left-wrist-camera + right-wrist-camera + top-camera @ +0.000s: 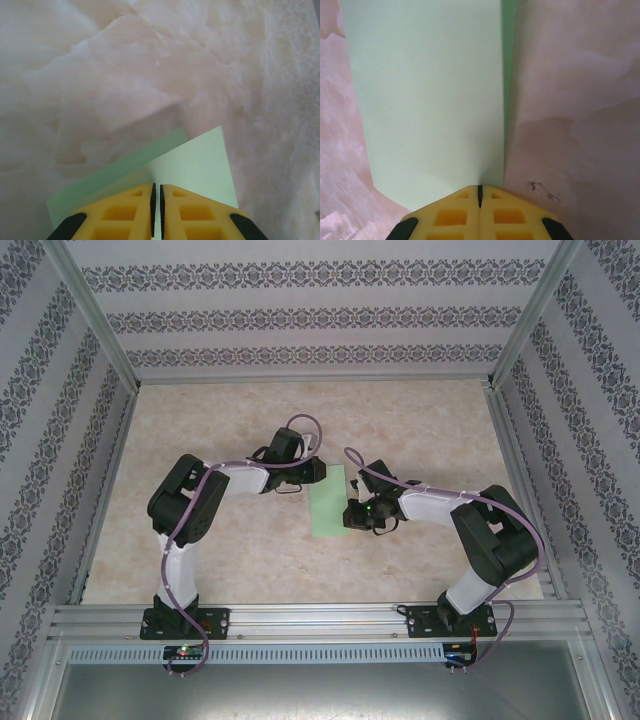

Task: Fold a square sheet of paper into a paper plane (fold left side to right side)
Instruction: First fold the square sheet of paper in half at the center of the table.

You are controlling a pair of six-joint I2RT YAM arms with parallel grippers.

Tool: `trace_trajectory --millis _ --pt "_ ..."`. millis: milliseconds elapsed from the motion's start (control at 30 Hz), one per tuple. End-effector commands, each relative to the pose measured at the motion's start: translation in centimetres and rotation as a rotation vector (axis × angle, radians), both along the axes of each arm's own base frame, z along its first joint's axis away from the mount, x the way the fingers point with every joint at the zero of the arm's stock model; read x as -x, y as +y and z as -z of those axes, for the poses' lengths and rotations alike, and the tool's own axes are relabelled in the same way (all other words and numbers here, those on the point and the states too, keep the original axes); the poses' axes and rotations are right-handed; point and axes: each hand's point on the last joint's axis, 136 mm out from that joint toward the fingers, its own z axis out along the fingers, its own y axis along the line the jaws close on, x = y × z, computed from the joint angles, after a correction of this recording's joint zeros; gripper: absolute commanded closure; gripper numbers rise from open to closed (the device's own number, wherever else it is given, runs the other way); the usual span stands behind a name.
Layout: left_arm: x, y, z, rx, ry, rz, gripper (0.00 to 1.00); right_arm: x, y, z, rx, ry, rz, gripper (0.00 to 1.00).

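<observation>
**Marbled table (200,550), folded sheet (328,502) between two grippers**

Nearest me, the right gripper (480,188) is fully closed, tips at the sheet's edge. Overhead the sheet looks a flat, narrow strip mid-table. The left wrist view reveals its top layer lifted, just beyond the left gripper's tips. Patterned walls (300,320) stand behind.

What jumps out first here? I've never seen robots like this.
A pale green sheet of paper, folded over on itself, lies in the middle of the marbled table. The left gripper and right gripper flank it, the right one's bright yellow fingers pinched shut at the paper's edge.
</observation>
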Motion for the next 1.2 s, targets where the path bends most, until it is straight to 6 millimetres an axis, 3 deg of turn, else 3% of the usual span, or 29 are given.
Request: trace_trajectory --millis 0,333,700,933,1067,1167 --pt "-0.6 0.7 1.6 -0.050 0.011 -0.022 0.85 3.3 -2.9 3.2 0.142 0.127 0.010 0.97" --pt "-1.6 4.0 3.8 -0.074 0.020 -0.132 0.85 3.6 -3.2 3.0 0.148 0.125 0.015 0.98" --pt "-4.7 6.8 3.2 -0.096 0.027 -0.178 0.84 4.0 -3.1 2.8 0.129 0.122 0.029 0.98" --pt "-5.4 6.6 -0.7 -0.062 -0.022 -0.147 0.81 3.8 -1.3 2.3 0.047 0.109 0.054 0.97" --pt "-4.0 6.8 -4.1 -0.031 -0.060 -0.137 0.79 3.4 0.5 1.0 -0.043 0.070 0.060 0.96" --pt "-2.1 7.0 -5.7 -0.002 -0.052 -0.129 0.79 2.3 0.7 -0.7 -0.065 0.004 0.070 0.89"
